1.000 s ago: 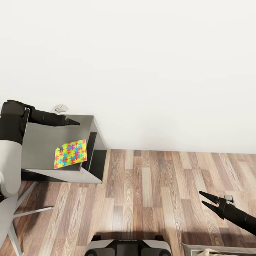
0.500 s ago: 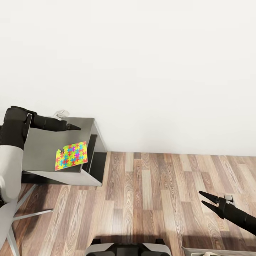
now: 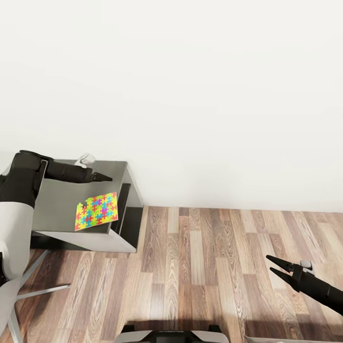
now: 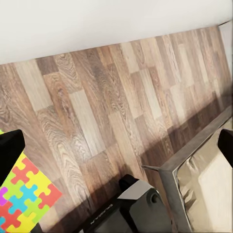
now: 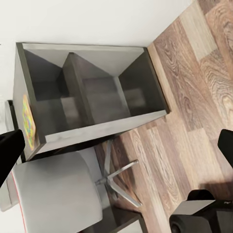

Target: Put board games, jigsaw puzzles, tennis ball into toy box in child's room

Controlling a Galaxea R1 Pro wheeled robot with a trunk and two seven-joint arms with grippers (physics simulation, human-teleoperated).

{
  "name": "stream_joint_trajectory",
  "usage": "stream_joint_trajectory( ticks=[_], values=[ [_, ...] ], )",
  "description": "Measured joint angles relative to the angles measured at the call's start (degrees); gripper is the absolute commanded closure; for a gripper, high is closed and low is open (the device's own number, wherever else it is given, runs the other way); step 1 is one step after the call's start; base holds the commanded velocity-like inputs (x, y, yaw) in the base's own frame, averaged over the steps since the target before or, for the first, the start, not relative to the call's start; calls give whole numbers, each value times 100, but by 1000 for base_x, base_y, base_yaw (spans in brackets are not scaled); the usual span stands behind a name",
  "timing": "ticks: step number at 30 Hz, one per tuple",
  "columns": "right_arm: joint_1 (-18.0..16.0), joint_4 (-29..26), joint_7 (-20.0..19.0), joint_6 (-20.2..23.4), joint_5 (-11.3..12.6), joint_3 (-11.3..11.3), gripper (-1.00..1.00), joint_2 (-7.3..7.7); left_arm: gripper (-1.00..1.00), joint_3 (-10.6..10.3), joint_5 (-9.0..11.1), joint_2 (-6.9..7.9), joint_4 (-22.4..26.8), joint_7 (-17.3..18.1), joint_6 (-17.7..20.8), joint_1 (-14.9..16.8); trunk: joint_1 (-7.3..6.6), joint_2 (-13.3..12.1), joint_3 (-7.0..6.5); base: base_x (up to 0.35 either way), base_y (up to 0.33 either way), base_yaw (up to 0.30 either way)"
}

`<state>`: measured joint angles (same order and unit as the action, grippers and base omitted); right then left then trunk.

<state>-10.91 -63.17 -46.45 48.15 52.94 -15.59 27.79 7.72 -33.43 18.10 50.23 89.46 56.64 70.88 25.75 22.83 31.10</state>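
The robot base [image 3: 166, 333] is showing at 6 o'clock in the head view, standing on the wood floor [image 3: 205, 267]. At 4 o'clock, the right tool [image 3: 272, 266] is hanging above the floor with its two fingers spread apart, released and holding nothing. In the right wrist view, its fingertips [image 5: 9, 153] are framing the open-fronted side unit [image 5: 92, 97] and a grey chair [image 5: 53, 194] from well apart.

At 9 o'clock, the dark grey tabletop [image 3: 76, 200] of the side unit is carrying one jigsaw puzzle [image 3: 96, 210]. The puzzle is lying flat near the front right corner of the tabletop, its right edge just beside the unit's right rim. In the left wrist view, the puzzle [image 4: 19, 199] is lying near one fingertip.

The left tool [image 3: 105, 179] is hovering above the tabletop beyond the puzzle, apart from it. Its fingers are spread well apart. A small white wrist camera is sitting on the left arm.
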Motion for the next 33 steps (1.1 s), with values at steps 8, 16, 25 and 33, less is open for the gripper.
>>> stream_joint_trajectory(
  ticks=[8, 16, 25, 33],
  values=[
    [0, -13, 8, -51, -2, 22, -100, -21, -100, 12, -3, 31, 61, 1, 10, -26, 0, 0, -76, 0, 0, 0],
    [-2, -19, 19, -76, -8, 22, -100, -199, -100, 65, 0, 34, 70, 1, 58, -48, 0, 0, -151, 0, 0, 0],
    [0, -123, 100, -73, -2, -34, -100, -347, -100, 198, -6, 10, 106, 1, 78, -27, 0, 0, -236, 0, 0, 0],
    [1, -360, 130, -72, 5, -38, -100, -361, -100, 197, -21, 3, 223, 0, 88, 17, 0, 0, -312, 0, 0, 0]
  ],
)
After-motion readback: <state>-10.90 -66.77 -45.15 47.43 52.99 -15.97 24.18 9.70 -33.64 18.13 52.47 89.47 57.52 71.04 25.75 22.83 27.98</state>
